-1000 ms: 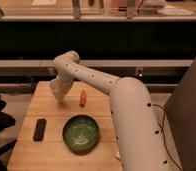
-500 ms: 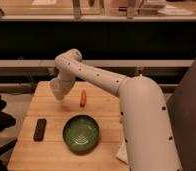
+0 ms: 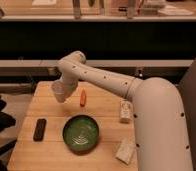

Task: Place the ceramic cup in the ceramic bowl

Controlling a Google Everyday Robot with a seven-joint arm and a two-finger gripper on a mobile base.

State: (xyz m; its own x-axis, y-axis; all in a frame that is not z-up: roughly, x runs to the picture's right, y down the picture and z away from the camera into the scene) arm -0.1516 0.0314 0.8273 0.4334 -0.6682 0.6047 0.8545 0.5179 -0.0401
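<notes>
Wooden planks make up the worktop (image 3: pixel 51 150), set in front of a dark shelf unit with a pale ledge running behind it. Taking the green bowl (image 3: pixel 81 133) as the landmark: well to its left, near the worktop's left edge, lies a small dark oblong remote (image 3: pixel 39 129). Up and to the left of the bowl, above the wood, hangs the end of the white arm (image 3: pixel 106 80), and the claw (image 3: pixel 59 94) there is closed tight on the white cup (image 3: pixel 58 91), which shows only as a pale rounded shape merging with the wrist. The cup is off the worktop and short of the bowl, not over it yet. Just behind the bowl, a little to its right, lies a slim orange thing, perhaps a carrot (image 3: pixel 83 98). Further right of the bowl a white bottle with a label (image 3: pixel 125 111) lies close to the arm's big lower casing, and a pale packet (image 3: pixel 126 150) sits beside the bowl's right, towards the near edge.

Being ceramic, the cup is probably stiff, fairly weighty for its bulk, glazed and slippery, and liable to chip against the equally hard bowl. A firm hold across the wall near the rim suits it best, and a low, gentle release into the bowl's middle seems wise.
</notes>
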